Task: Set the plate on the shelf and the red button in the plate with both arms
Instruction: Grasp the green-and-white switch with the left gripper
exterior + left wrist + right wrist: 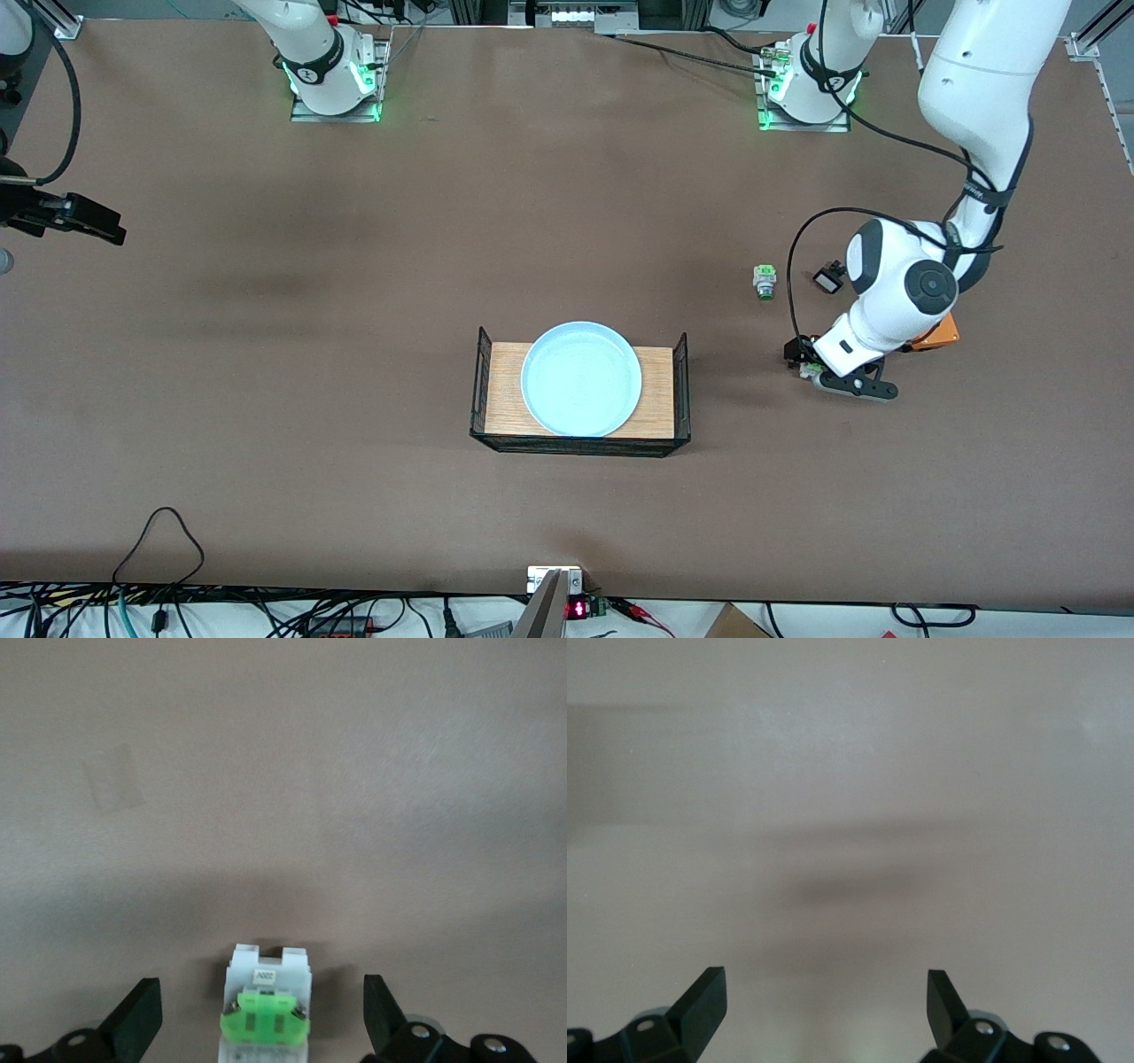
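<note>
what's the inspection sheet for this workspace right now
surface: brown table, bare patches.
job's things: plate on a wood-floored wire tray; red button on the table between the left claw's fingers.
clutter: green-capped switch, small black part, orange box.
grippers: left claw open, low around the red button; right claw open over bare table, waiting.
cables: loop at the table's near edge.
surroundings: white robot arms mounted at the far edge, electronics along the near edge.

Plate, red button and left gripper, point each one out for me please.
plate (581,379): front view, its middle.
red button (263,1014): left wrist view, its green block.
left gripper (262,1010): left wrist view, midway between its open fingertips.
</note>
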You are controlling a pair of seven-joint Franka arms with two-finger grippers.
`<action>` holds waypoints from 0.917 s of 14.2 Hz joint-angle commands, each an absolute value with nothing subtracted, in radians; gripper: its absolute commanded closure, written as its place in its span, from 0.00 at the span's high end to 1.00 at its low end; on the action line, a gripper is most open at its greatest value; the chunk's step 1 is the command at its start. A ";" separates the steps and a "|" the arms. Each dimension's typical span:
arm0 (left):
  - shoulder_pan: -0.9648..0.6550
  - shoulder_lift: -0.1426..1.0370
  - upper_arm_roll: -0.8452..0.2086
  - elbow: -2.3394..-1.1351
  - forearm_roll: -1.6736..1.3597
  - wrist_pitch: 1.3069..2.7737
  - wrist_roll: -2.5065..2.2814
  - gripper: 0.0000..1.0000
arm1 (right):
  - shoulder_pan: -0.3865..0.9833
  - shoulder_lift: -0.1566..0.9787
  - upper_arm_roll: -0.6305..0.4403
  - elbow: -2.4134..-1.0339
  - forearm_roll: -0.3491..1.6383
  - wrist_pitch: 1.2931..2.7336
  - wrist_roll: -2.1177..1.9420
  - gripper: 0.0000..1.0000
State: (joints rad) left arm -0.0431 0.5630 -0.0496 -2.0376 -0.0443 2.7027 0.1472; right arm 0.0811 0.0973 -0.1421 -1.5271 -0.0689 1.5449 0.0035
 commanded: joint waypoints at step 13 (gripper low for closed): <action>-0.041 0.506 -0.049 -2.068 -0.051 2.619 0.187 0.29 | 0.116 0.005 -0.155 -1.596 -0.048 1.582 -0.020 1.00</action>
State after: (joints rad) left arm -0.0378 0.5517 -0.0505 -2.0548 -0.0443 2.6839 0.1809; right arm 0.0989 0.0149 -0.1519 -1.6210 -0.0615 1.6078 -0.0115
